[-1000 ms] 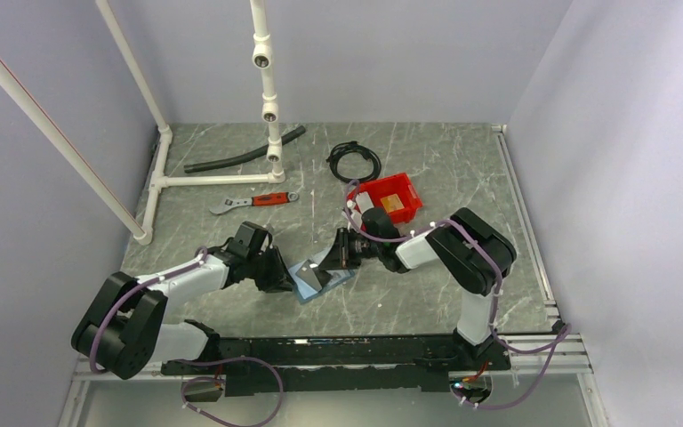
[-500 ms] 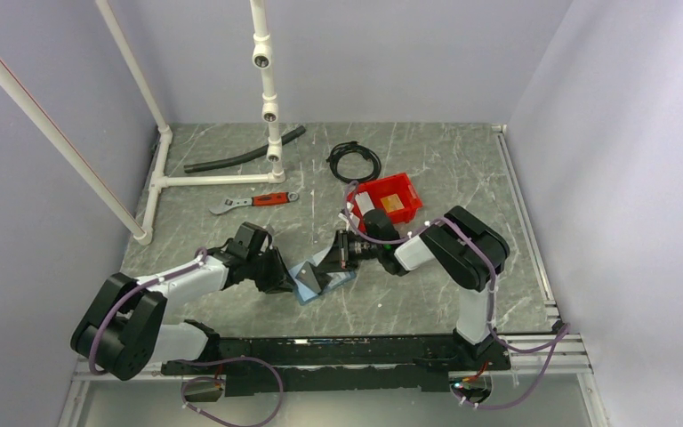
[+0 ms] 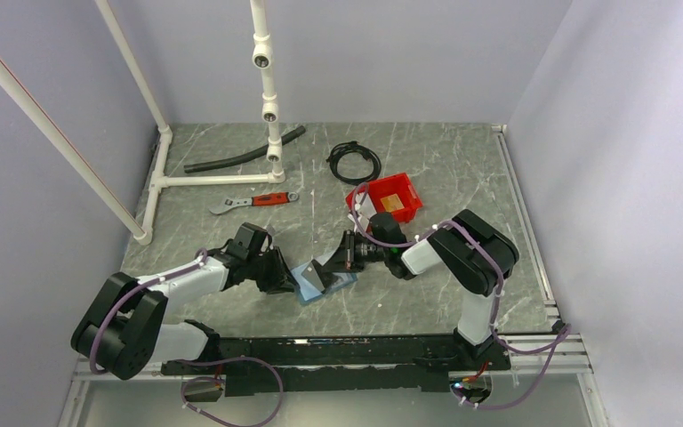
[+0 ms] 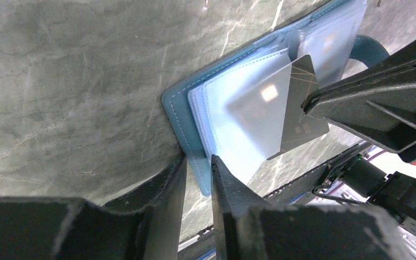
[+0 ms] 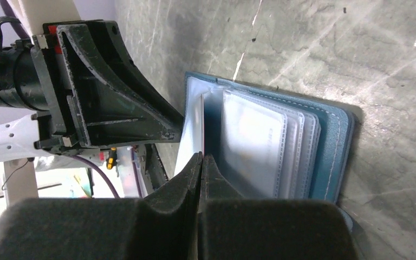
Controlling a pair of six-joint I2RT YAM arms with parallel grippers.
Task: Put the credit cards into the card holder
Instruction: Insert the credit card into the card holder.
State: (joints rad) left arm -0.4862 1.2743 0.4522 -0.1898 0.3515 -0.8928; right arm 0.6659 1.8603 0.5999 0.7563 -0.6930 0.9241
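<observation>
The blue card holder [image 3: 341, 281] [image 4: 181, 116] lies open on the table, its clear sleeves [image 5: 260, 143] fanned out. My left gripper [image 3: 286, 277] [image 4: 196, 164] is slightly open around the holder's blue cover edge. My right gripper [image 3: 333, 259] [image 5: 201, 158] is shut on a light grey credit card [image 4: 271, 111] [image 3: 318, 274], which stands tilted with its far edge among the sleeves. In the right wrist view that card [image 5: 202, 119] shows edge-on. A tan-orange credit card [image 3: 396, 203] lies in the red bin [image 3: 409, 190].
The red bin stands behind the right arm and also holds a white flat piece [image 3: 366, 205]. A red-handled wrench [image 3: 253, 202], a black cable coil [image 3: 353, 162], a black hose [image 3: 243, 156] and a white pipe frame [image 3: 213, 181] lie further back.
The right gripper's jaws have closed fully on the grey card and its wrist has shifted slightly. The left gripper and the holder have stayed in place.
</observation>
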